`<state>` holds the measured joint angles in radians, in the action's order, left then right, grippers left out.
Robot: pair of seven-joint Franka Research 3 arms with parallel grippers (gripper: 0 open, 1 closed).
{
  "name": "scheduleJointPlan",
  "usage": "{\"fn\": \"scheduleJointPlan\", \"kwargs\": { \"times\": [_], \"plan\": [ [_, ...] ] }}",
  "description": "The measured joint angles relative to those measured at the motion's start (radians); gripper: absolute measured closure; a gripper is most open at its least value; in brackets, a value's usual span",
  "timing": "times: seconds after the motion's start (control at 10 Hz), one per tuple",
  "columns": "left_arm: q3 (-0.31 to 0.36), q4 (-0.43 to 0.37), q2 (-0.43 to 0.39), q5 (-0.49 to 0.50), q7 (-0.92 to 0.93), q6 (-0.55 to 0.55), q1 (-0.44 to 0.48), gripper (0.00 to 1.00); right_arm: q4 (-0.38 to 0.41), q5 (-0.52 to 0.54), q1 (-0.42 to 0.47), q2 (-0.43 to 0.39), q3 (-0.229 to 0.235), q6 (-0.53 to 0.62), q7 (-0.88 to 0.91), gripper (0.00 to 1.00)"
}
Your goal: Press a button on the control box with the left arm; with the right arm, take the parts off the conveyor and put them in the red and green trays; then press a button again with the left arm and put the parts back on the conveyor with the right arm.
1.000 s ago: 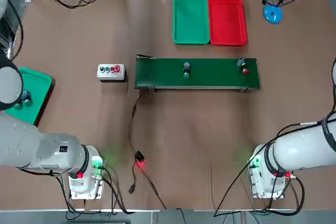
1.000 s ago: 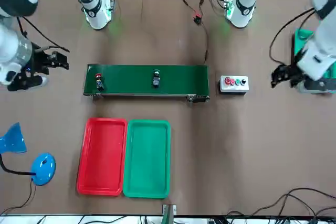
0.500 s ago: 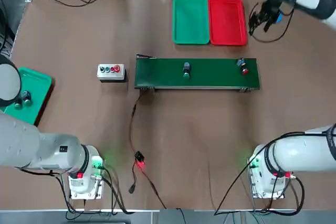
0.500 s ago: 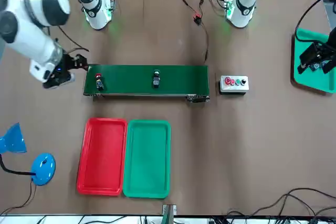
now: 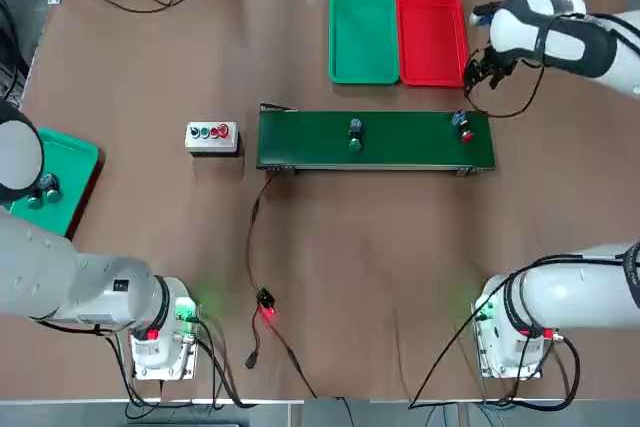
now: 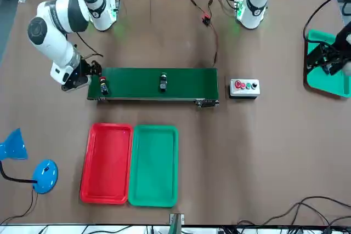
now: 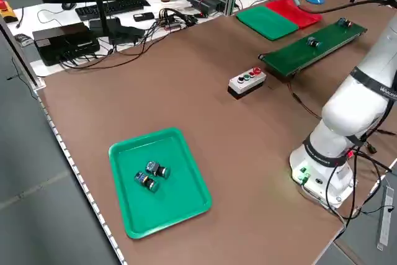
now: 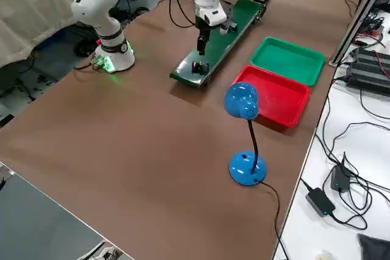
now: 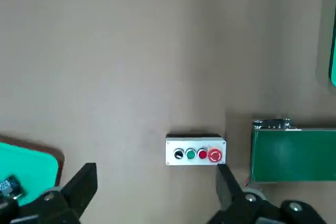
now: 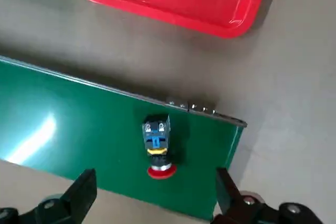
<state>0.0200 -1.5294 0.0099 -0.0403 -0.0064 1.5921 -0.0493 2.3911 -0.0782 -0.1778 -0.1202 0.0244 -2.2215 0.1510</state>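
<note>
On my overhead view the conveyor runs across table centre, with the control box just off its 9 o'clock end, apart from the frame. Two parts lie on the belt: the green-capped part near the middle and the red-capped part near the 3 o'clock end. The green tray and the red tray sit side by side, touching, at 12 o'clock of the belt.

The right gripper hangs near the red tray's corner, at roughly 1 o'clock of the red-capped part; my right wrist camera shows its fingers spread wide with nothing between them.

The left gripper hovers high over the table, almost above the control box. Its fingers are released and empty.
</note>
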Motion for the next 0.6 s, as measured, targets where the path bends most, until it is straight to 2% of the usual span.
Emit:
{"fn": "scheduleJointPlan", "kwargs": {
  "times": [0.3,0.6],
  "plan": [
    [0.003,-0.007,0.001,0.0,0.027,-0.002,-0.002,0.0,0.052,0.0,-0.024,0.072,-0.001,-0.152,0.0,0.01],
    [0.018,-0.011,0.001,0.0,0.047,-0.006,0.0,0.0,0.058,0.0,-0.031,0.163,0.0,-0.251,0.0,0.03]
  ]
}}
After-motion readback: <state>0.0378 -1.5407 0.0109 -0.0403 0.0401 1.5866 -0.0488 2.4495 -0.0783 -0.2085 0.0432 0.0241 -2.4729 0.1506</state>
